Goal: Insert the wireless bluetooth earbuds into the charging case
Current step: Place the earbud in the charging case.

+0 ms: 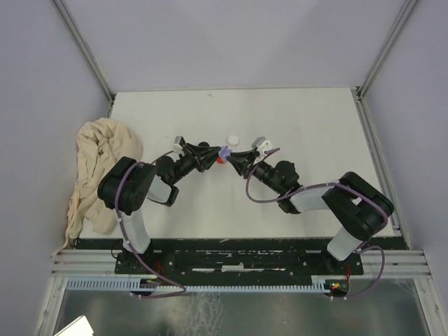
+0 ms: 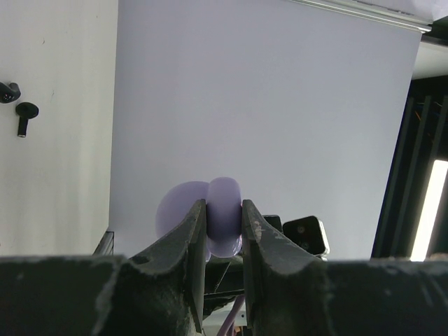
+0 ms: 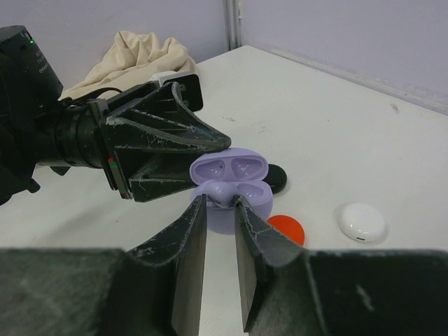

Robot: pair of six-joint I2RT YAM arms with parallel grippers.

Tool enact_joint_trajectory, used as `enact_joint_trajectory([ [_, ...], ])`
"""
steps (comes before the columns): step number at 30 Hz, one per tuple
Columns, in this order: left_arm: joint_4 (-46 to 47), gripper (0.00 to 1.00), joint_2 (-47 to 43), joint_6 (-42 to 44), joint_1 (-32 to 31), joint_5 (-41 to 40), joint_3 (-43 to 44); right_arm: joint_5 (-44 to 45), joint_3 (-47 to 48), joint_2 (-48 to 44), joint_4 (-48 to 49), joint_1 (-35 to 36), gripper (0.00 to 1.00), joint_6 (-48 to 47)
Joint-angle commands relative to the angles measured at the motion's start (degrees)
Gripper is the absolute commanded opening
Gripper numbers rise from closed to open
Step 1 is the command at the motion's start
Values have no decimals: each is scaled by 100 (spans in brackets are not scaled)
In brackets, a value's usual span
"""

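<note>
The L gripper (image 2: 224, 213) is clamping the lilac case (image 3: 232, 168) from the side, jaws nearly shut on it. It is holding the case well above the surface (image 1: 301, 126), approx. in the middle btw. the two arms. The case is standing open, lid tilted back, w/ two hollows showing in the lid. The R gripper (image 3: 220, 203) is reaching in from the opposite side. Its jaws are standing only a narrow gap apart and, as it seems, are pinching a lilac earbud (image 3: 224, 194) right at the mouth of the case. Whether the earbud is sitting fully in its hollow, I cannot tell.

A red disc (image 3: 287, 229) and a black disc (image 3: 278, 178) are lying just beside the case, and a white case (image 3: 362, 222) is lying near them. Two black earbuds (image 2: 25, 116) are lying loose on the surface, close together, well apart from the lilac case. A beige cloth (image 1: 98, 168) is lying bunched at the left edge.
</note>
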Motion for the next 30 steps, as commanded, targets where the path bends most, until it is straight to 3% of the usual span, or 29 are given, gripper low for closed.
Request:
enact_joint_trajectory([
  [1,764,3,-53,122,17,24,189,-114,-59,-120,-18,25,30,48],
  [19,771,3,-43,131,118,26,155,111,-277,-551,-427,29,30,-59],
  [21,744,3,-45,183,133,17,127,306,-160,-1014,-1320,30,30,-85],
  [26,396,3,-122,441,132,-73,89,982,1035,-1889,-5149,47,40,22],
  [30,-115,3,-343,734,130,-258,60,1360,1618,-1976,-6680,71,49,39],
])
